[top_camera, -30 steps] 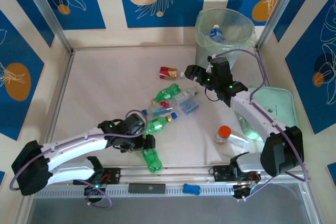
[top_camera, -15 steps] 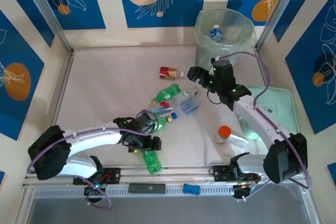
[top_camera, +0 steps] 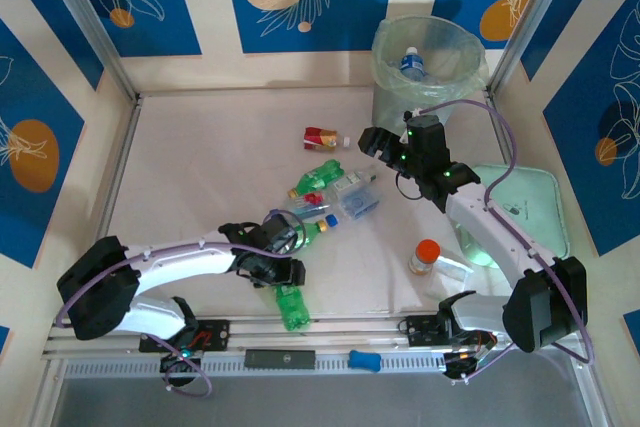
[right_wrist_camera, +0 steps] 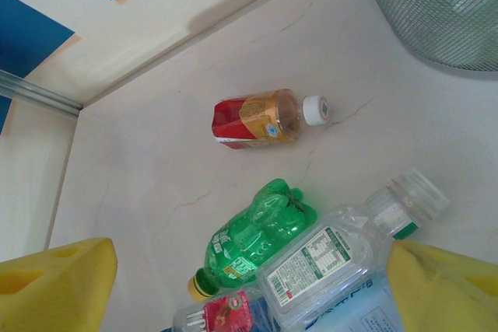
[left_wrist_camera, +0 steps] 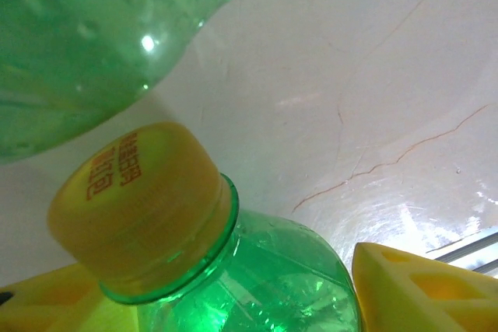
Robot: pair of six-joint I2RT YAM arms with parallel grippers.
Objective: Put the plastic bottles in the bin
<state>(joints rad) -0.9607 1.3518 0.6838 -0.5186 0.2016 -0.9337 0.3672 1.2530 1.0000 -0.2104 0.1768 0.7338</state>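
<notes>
The pale marbled tabletop (top_camera: pixel 190 167) lies bare across its left and far parts, giving wide room to pass. In the middle a heap of small green and clear blue-labelled plastic bottles (top_camera: pixel 340 197) is packed close, with hardly a gap. The red-and-gold bottle (right_wrist_camera: pixel 261 118) lies apart with bare table all round. The tall translucent grey-green bin (top_camera: pixel 392 97) blocks the far right corner, its mouth open above. A squat clear orange-capped container (top_camera: pixel 426 255) and a flat mint-green tray (top_camera: pixel 535 197) crowd the right side.
</notes>
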